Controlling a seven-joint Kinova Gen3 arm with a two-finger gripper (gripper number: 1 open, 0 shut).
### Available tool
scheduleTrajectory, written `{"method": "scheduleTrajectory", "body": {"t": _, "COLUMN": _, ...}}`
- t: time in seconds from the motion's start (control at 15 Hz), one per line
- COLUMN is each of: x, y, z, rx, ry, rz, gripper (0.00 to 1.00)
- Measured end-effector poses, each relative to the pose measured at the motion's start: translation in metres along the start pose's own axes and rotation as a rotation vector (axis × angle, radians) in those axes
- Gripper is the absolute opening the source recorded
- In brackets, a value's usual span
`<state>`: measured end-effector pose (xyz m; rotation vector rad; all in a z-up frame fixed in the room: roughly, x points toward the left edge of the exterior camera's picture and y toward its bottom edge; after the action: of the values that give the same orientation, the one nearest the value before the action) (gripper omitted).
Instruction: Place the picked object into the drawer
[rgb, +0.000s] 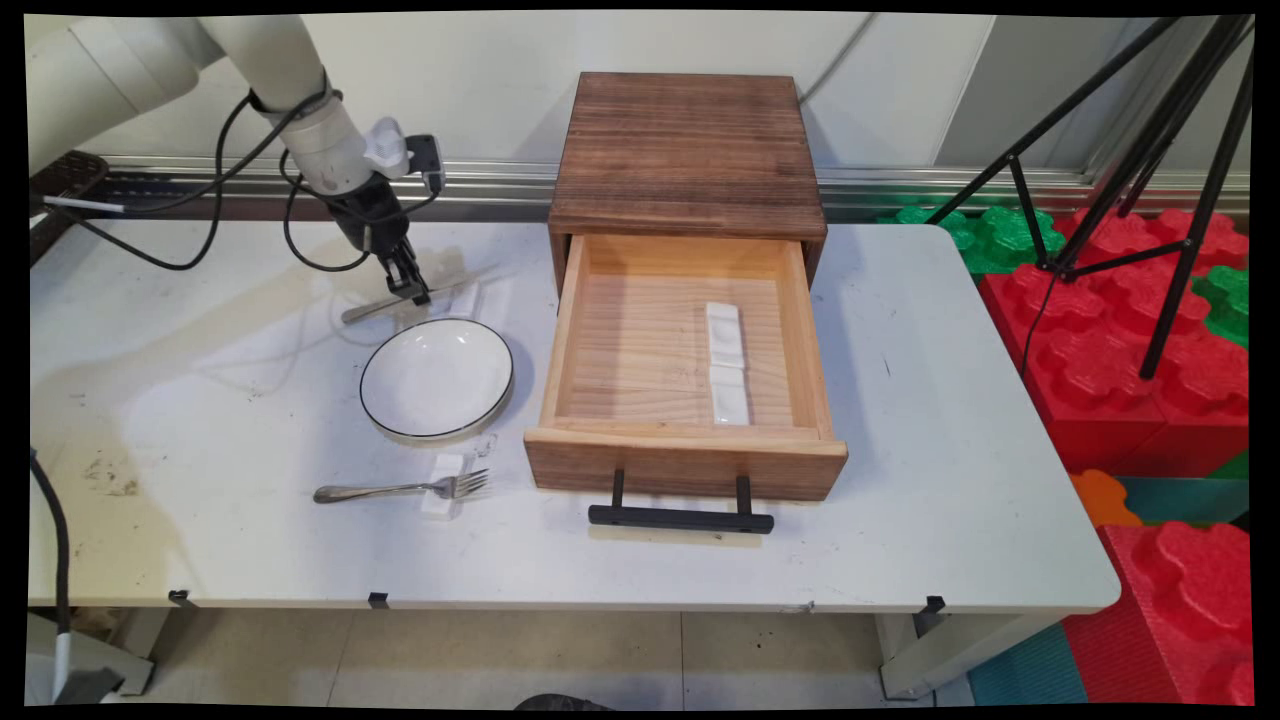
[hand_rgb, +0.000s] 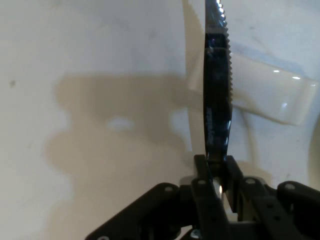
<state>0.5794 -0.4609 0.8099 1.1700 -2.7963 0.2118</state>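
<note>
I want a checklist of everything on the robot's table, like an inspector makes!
Surface: white table, stained at the left.
Things: knife clamped in the gripper, serrated blade over a white rest; white bowl; fork on its rest; open wooden drawer holding two white rests.
Clutter: nothing seen.
Gripper: shut on the knife, behind the bowl.
Cables: black cables hang from the arm.
Surroundings: tripod, red and green foam blocks at the right.
</note>
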Motion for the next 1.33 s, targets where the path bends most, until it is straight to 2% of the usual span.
{"method": "scheduleTrajectory", "body": {"t": 0.4, "x": -0.008, "y": 0.002, "z": -0.027, "rx": 0.084, "ry": 0.013, "rz": -0.083, "gripper": 0.0}}
{"method": "scheduleTrajectory", "body": {"t": 0.73, "x": -0.005, "y": 0.014, "z": -0.076, "rx": 0.163, "ry": 0.055, "rz": -0.153, "gripper": 0.0}}
{"method": "scheduleTrajectory", "body": {"t": 1.0, "x": 0.013, "y": 0.031, "z": -0.113, "rx": 0.199, "ry": 0.103, "rz": -0.124, "gripper": 0.0}}
{"method": "scheduleTrajectory", "body": {"t": 1.33, "x": 0.044, "y": 0.06, "z": -0.15, "rx": 0.208, "ry": 0.167, "rz": -0.058, "gripper": 0.0}}
